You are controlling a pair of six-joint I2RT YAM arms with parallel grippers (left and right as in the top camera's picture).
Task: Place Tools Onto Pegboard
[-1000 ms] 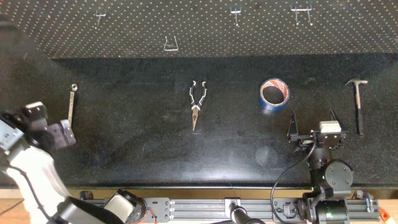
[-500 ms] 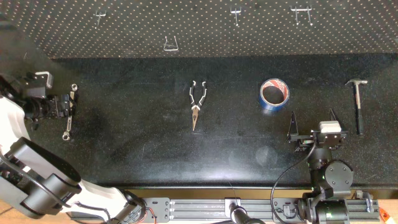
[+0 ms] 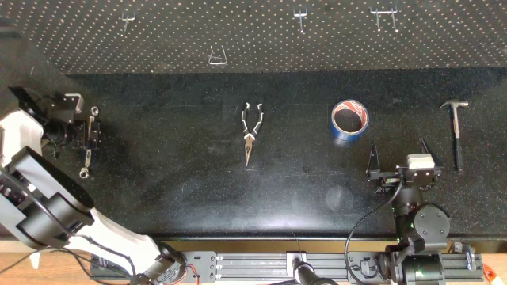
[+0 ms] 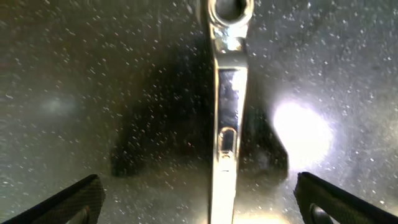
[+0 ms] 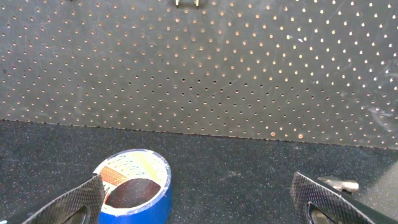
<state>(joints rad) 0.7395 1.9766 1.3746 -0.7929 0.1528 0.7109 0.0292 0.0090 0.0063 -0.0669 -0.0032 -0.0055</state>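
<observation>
No tool is hanging on the black perforated pegboard (image 3: 253, 39) yet, so the job looks to be only just starting. Its metal hooks (image 3: 299, 17) are standing bare along the upper rows, and all four tools are lying flat on the dark speckled worktop (image 3: 198, 182) in front of it. The left gripper (image 3: 85, 133) is hanging over the silver combination wrench (image 4: 225, 124) at the far left of the worktop. Its two black fingers (image 4: 74, 199) are spread wide apart, one on each side of the shank, and nothing is closing on the metal. The wrench is resting on the surface with its ring end pointing toward the board. This appears to be the approach to the first pick, with the grasp, the lift and the hanging all left to do. The right gripper (image 3: 398, 158) is held well above the worktop near its base with its fingers also apart and holding nothing. It is facing the board, with the blue roll of tape (image 3: 349, 120) lying just ahead of it. The silver needle-nose pliers (image 3: 251, 131) are waiting at the middle of the worktop. The small steel-headed hammer (image 3: 455, 134) is lying at the far right, well apart from the wrench. Three further picks will be needed after this one.
</observation>
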